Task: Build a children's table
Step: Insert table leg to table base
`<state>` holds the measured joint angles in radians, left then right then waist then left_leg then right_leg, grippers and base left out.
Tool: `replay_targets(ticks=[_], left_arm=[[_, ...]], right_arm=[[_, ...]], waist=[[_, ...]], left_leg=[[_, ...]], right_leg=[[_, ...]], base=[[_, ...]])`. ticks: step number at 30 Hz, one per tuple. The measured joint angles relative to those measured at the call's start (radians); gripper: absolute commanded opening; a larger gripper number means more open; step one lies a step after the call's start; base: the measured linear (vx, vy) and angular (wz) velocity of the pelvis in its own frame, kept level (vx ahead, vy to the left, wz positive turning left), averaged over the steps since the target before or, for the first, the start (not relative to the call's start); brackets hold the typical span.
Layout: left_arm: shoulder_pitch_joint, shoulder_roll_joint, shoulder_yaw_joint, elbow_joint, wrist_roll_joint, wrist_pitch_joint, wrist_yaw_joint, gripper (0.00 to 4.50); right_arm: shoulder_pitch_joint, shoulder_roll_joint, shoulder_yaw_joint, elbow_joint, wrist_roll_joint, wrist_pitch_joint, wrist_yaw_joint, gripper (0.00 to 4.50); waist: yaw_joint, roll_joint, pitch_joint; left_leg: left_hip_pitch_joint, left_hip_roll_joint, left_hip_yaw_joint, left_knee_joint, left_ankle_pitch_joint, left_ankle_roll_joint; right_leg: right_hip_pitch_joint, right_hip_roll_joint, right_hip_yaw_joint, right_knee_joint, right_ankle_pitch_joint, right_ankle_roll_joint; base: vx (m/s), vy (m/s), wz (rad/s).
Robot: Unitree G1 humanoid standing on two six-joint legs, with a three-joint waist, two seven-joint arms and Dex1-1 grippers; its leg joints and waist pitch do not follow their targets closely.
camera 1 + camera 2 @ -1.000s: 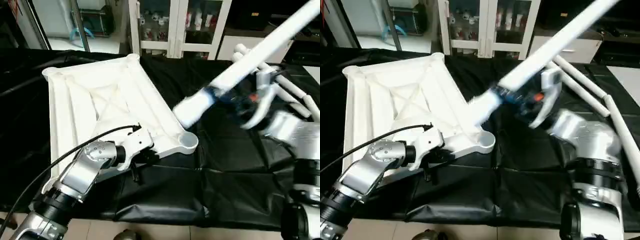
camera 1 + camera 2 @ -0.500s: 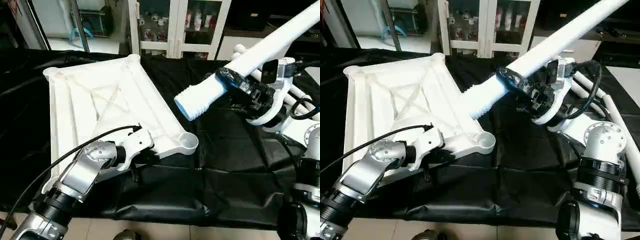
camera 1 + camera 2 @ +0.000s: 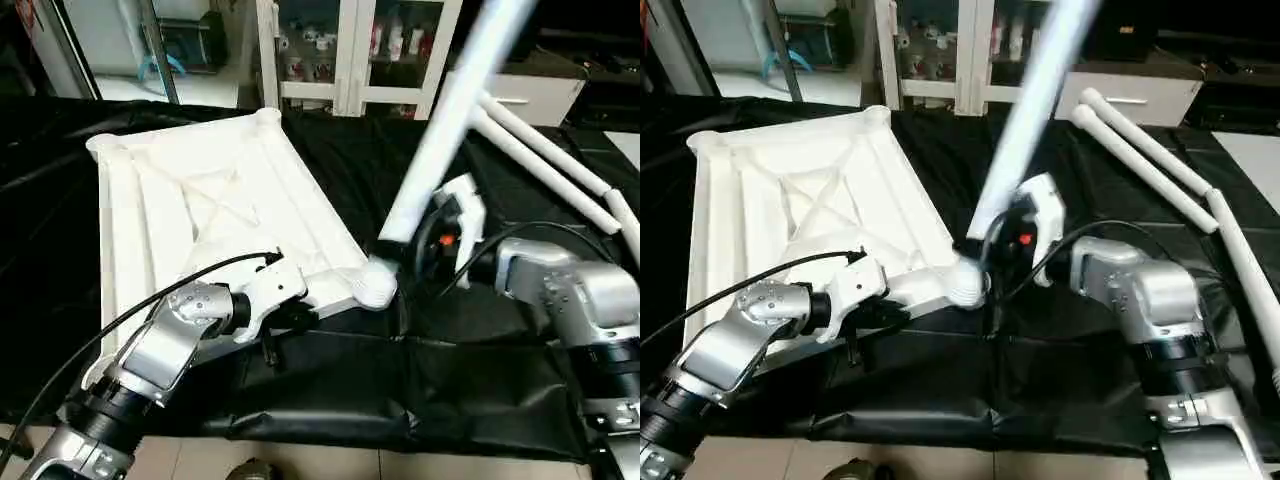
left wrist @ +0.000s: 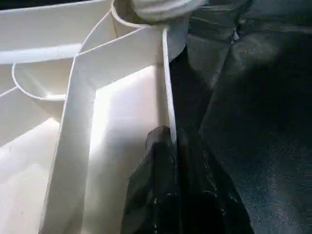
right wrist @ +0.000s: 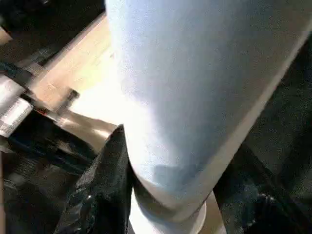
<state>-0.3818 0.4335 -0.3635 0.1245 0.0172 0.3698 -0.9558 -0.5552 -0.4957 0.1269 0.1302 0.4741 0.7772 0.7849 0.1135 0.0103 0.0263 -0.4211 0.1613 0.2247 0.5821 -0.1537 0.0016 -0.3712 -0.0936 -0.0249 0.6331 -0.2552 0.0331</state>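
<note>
The white tabletop (image 3: pixel 200 200) lies ribbed side up on the black-covered work table. My left gripper (image 3: pixel 298 318) is shut on the rim of its near edge; in the left wrist view the black fingers (image 4: pixel 158 146) pinch that thin wall. My right gripper (image 3: pixel 415 248) is shut on a white leg (image 3: pixel 440 130) close to its lower end, with a black finger (image 5: pixel 105 195) on either side of the tube. The leg stands nearly upright, leaning away to the right. Its lower end sits at the near right corner socket (image 3: pixel 375 285).
Other white legs (image 3: pixel 540 160) lie on the black cloth at the back right, one (image 3: pixel 1240 260) running toward the right edge. A glass-door cabinet (image 3: pixel 350 50) stands behind the table. The cloth's near edge (image 3: pixel 330 425) drops to the floor.
My right arm has swung the leg from a low slant to nearly upright and brought its lower end down to the near right corner socket. The left gripper keeps its hold.
</note>
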Motion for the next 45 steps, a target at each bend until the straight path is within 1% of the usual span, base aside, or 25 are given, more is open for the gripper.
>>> replay_targets(ticks=[2,3,6,11,14,19,22,27,31,35,41,45], left_arm=[[0.000,0.001,-0.002,0.000,0.000,0.000,-0.001,0.00],[0.000,0.002,-0.004,0.000,0.000,0.000,-0.001,0.00],[-0.001,0.002,-0.008,-0.002,0.000,0.004,-0.006,0.00],[-0.003,0.004,-0.008,-0.002,0.000,0.009,-0.007,0.00],[-0.003,0.004,-0.008,-0.002,0.000,0.009,-0.008,0.00],[-0.003,0.005,-0.009,-0.002,0.001,0.009,-0.010,0.00],[-0.003,0.006,-0.009,-0.002,0.002,0.009,-0.010,0.00],[-0.003,0.007,-0.009,-0.001,0.006,0.009,-0.009,0.00],[-0.003,0.009,-0.008,-0.001,0.008,0.009,-0.008,0.00],[-0.002,0.009,-0.008,-0.001,0.011,0.009,-0.006,0.00],[-0.001,0.009,-0.008,-0.001,0.012,0.009,-0.004,0.00],[0.000,0.007,-0.009,-0.001,0.016,0.009,0.000,0.00]], right_arm=[[-0.001,-0.003,0.012,0.002,-0.024,-0.027,0.011,1.83],[-0.003,-0.008,0.032,0.013,-0.043,-0.061,0.023,1.83],[-0.028,-0.007,0.056,0.052,-0.075,-0.111,0.033,1.83],[-0.035,-0.004,0.062,0.070,-0.080,-0.125,0.045,1.83],[-0.040,-0.004,0.076,0.087,-0.096,-0.153,0.072,1.83],[-0.049,-0.004,0.092,0.113,-0.114,-0.176,0.106,1.83],[-0.064,-0.003,0.101,0.128,-0.118,-0.174,0.116,1.83],[-0.087,0.016,0.098,0.187,-0.119,-0.186,0.120,1.83],[-0.093,0.033,0.097,0.207,-0.127,-0.203,0.117,1.83],[-0.091,0.039,0.096,0.208,-0.133,-0.206,0.115,1.83],[-0.059,0.050,0.074,0.206,-0.133,-0.247,0.112,1.83],[-0.025,0.063,0.045,0.204,-0.129,-0.271,0.101,1.83]], waist=[[-0.002,0.000,0.000],[-0.003,0.000,0.000],[-0.004,-0.001,0.000],[-0.009,-0.001,0.001],[-0.012,-0.002,0.001],[-0.013,-0.003,0.001],[-0.014,-0.003,0.000],[-0.017,-0.004,0.000],[-0.022,-0.006,0.000],[-0.023,-0.008,0.000],[-0.024,-0.009,-0.001],[-0.024,-0.010,-0.001]], left_leg=[[0.000,0.000,0.000,0.002,-0.001,0.001],[0.000,0.000,0.000,0.003,-0.001,0.002],[0.000,0.000,0.000,0.005,-0.001,0.002],[0.000,0.000,0.000,0.007,-0.002,0.004],[0.000,0.000,0.000,0.008,-0.002,0.004],[0.000,0.000,0.000,0.010,-0.003,0.005],[0.000,0.000,0.000,0.010,-0.003,0.005],[0.001,0.000,0.000,0.010,-0.003,0.005],[0.001,0.000,0.000,0.011,-0.003,0.005],[0.001,0.000,0.000,0.011,-0.003,0.005],[0.002,0.000,0.000,0.011,-0.003,0.005],[0.003,0.000,0.000,0.011,-0.003,0.005]], right_leg=[[0.000,0.000,0.000,0.000,0.001,0.000],[0.001,0.000,0.001,0.000,0.001,0.000],[0.002,0.000,0.001,0.000,0.002,0.000],[0.003,0.000,0.002,0.000,0.004,0.000],[0.003,0.000,0.002,0.000,0.004,0.000],[0.004,0.000,0.002,0.000,0.005,0.000],[0.005,0.000,0.002,0.000,0.005,0.000],[0.005,0.000,0.002,0.000,0.005,0.000],[0.005,0.000,0.002,0.000,0.006,-0.001],[0.006,0.000,0.003,0.000,0.007,-0.001],[0.006,0.000,0.003,0.000,0.007,-0.001],[0.007,0.000,0.004,0.000,0.007,-0.001]], base=[[0.000,0.000,0.00],[0.000,0.000,0.00],[0.000,0.000,0.00],[0.000,0.000,0.00],[0.000,0.000,0.00],[0.000,0.000,0.00],[0.000,0.000,0.00],[0.000,0.000,0.00],[0.000,0.000,0.00],[0.000,0.000,0.00],[0.000,0.000,0.00],[0.000,0.000,0.00]])
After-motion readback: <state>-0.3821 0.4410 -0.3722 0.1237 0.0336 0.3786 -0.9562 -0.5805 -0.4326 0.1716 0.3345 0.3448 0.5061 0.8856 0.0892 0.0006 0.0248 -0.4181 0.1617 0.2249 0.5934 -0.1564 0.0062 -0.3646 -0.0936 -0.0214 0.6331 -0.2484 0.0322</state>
